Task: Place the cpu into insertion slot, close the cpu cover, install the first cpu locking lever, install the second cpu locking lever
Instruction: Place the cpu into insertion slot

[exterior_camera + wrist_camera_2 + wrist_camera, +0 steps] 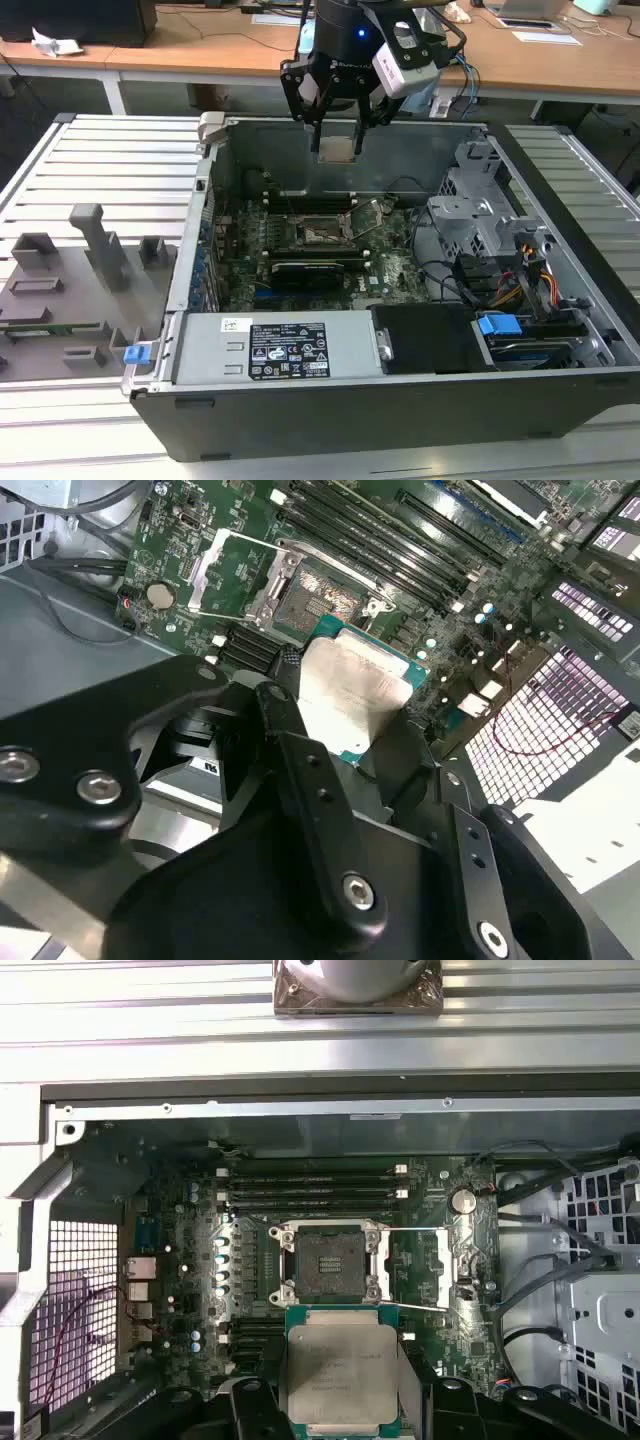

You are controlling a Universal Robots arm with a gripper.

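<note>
My gripper (pixel 337 138) hangs above the back of the open computer case, shut on the cpu (pixel 337 151), a flat square silver-grey chip held by its edges. In both wrist views the cpu (pixel 340 1370) (pixel 352 685) sits between the black fingers (pixel 252 1402). The empty insertion slot (pixel 330 1265) (pixel 318 590) (pixel 322 232) lies on the green motherboard below, a short way ahead of the chip. The cpu cover (pixel 420 1268) (pixel 225 575) is swung open beside the slot, and thin locking levers run along it.
A black expansion card (pixel 305 272) lies just in front of the slot, and memory slots (pixel 310 1185) lie behind it. A power supply (pixel 285 350), drive cage (pixel 480 215) and cables (pixel 498 325) fill the case's front and right. A grey fixture tray (pixel 80 270) stands on the exterior view's left.
</note>
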